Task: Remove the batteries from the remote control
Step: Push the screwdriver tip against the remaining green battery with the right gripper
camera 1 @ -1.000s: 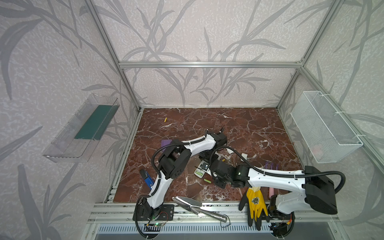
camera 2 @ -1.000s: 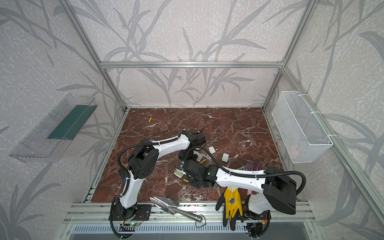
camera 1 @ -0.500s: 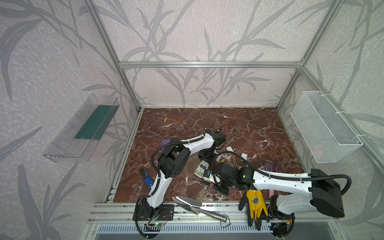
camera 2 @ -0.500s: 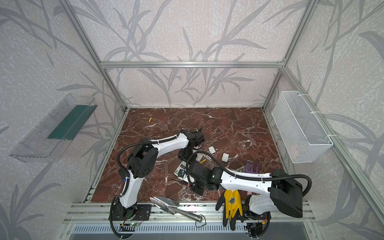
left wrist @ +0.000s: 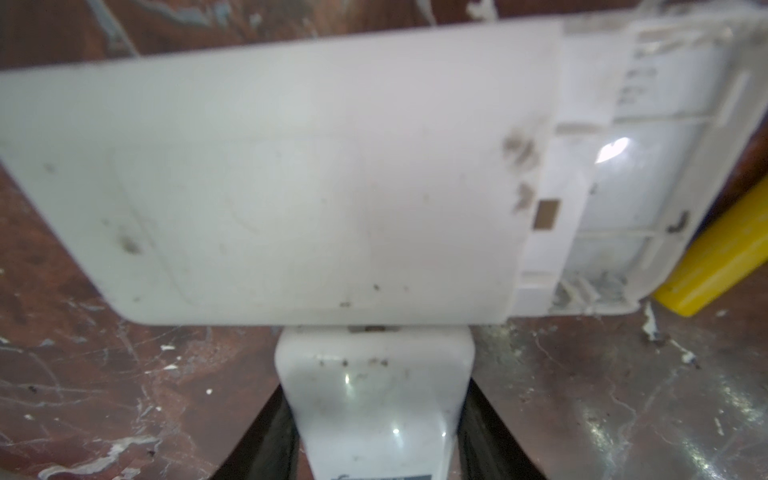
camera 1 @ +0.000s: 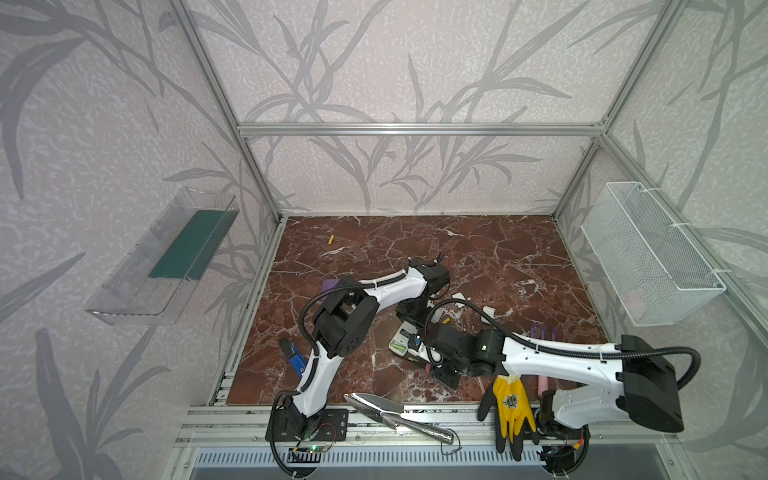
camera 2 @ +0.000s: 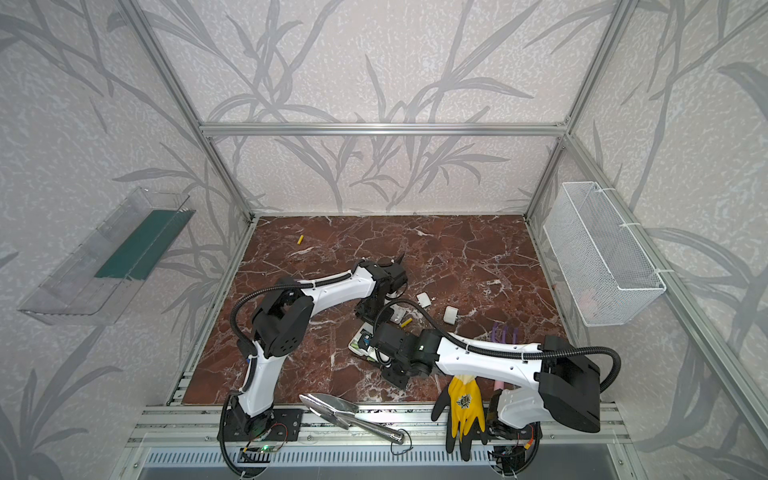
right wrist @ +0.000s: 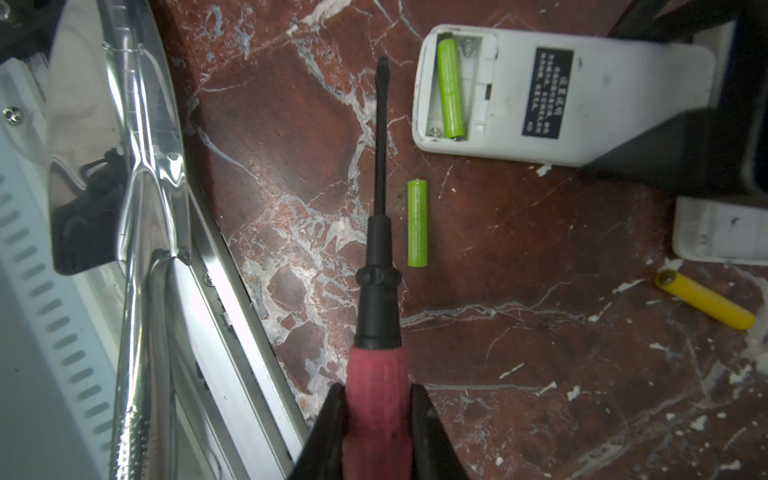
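My left gripper (left wrist: 374, 415) is shut on the narrow end of a white remote control (right wrist: 582, 95) that lies back-up on the marble floor. Its open compartment holds one lime green battery (right wrist: 451, 87). A second green battery (right wrist: 417, 223) lies loose on the floor beside the screwdriver's shaft. One yellow battery (right wrist: 704, 300) rests near a second white remote (left wrist: 291, 178) whose compartment is empty, and another yellow battery (camera 1: 331, 239) lies far back left. Just in front of the remote, my right gripper (right wrist: 378, 415) is shut on a pink-handled screwdriver (right wrist: 380, 208).
Two white covers (camera 1: 459, 297) (camera 1: 487, 311) lie behind the remotes. A metal trowel (camera 1: 374, 405) and a yellow glove (camera 1: 511, 399) sit on the front rail. A wire basket (camera 1: 648, 257) hangs on the right wall, a clear shelf (camera 1: 166, 257) on the left.
My right arm has drawn back from the remote toward the front edge, still holding the screwdriver. The left arm has stayed on the remote.
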Controlling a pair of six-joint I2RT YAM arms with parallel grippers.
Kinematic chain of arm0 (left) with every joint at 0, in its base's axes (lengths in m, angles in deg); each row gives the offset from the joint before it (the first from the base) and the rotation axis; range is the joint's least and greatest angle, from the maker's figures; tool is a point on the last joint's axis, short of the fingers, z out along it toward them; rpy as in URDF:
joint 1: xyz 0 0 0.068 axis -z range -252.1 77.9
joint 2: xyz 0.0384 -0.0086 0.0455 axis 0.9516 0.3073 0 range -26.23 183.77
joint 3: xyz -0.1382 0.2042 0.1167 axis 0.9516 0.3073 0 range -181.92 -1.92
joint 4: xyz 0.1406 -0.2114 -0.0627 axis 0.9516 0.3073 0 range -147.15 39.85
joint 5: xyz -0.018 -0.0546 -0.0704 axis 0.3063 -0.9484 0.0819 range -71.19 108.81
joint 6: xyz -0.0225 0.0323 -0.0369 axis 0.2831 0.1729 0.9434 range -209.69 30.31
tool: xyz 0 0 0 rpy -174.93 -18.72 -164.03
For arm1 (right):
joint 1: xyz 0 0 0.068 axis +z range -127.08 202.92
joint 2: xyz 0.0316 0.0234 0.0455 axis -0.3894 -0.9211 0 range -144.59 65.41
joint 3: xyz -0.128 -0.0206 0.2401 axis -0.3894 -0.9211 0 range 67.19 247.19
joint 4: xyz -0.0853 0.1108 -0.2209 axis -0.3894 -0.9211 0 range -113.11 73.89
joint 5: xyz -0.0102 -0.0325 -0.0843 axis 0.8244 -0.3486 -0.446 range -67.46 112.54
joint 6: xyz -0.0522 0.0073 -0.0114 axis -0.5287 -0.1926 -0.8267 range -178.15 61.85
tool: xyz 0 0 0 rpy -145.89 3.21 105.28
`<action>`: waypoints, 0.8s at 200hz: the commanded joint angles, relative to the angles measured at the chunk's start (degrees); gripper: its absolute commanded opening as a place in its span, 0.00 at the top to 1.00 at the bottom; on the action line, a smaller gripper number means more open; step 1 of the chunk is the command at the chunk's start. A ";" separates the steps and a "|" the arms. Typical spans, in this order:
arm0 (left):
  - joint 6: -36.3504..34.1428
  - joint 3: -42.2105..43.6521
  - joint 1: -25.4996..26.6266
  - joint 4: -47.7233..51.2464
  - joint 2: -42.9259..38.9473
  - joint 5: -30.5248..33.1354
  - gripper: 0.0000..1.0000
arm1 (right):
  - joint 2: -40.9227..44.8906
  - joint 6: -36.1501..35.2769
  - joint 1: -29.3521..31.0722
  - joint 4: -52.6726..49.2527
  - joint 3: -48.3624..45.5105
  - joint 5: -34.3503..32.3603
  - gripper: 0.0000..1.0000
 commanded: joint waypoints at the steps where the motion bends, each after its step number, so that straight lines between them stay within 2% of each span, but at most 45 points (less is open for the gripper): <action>1: 1.94 2.67 -0.56 -4.20 3.52 5.92 1.00 | 1.30 1.67 0.30 -5.42 2.64 -2.35 1.00; 75: 2.29 2.81 -0.56 -4.23 2.99 7.05 1.00 | -4.15 2.91 0.30 -13.63 8.17 -4.98 1.00; 160: 2.55 2.58 -0.56 -4.11 2.98 7.51 1.00 | -9.21 4.27 0.21 -15.32 12.53 -5.24 1.00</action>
